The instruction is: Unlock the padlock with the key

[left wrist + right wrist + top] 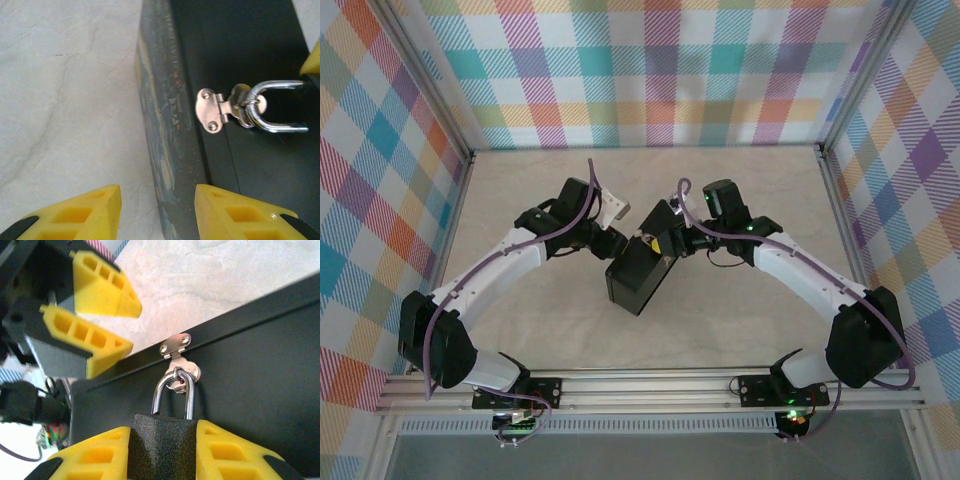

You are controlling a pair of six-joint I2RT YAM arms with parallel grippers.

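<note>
1. A black box (638,280) sits mid-desk (540,180) in the overhead view. Its long axis runs on a slant from lower left to upper right, and both arms meet around its middle.
2. The padlock (160,452) hangs from a small silver hasp (176,344) on the box's dark face, near the edge where that face meets the pale desk.
3. In the right wrist view the padlock's long axis stands straight up the frame. Its dark, grainy body is at the bottom centre, and the shackle (158,392) points upward, looped through the hasp's ring.
4. The right pincer (162,432) is clenched on the padlock body, one yellow finger pressed against each side of it.
5. In the left wrist view the same shackle lies sideways at centre right. Its bend points left into the hasp, and its two legs run off toward the right edge, where a sliver of yellow finger shows.
6. The left pincer (157,192) is released, its two yellow fingers spread at the bottom of that frame and gripping nothing. One finger lies over the bare desk and the other over the box's dark top. The box's scuffed side wall runs up the frame between them.
7. From the right wrist camera, the left pincer sits in the upper left, just beside the box edge. Whether its lower fingertip actually touches that edge I cannot tell.
8. The padlock's underside, pointing toward the bottom of the right wrist frame, is out of sight.
</note>
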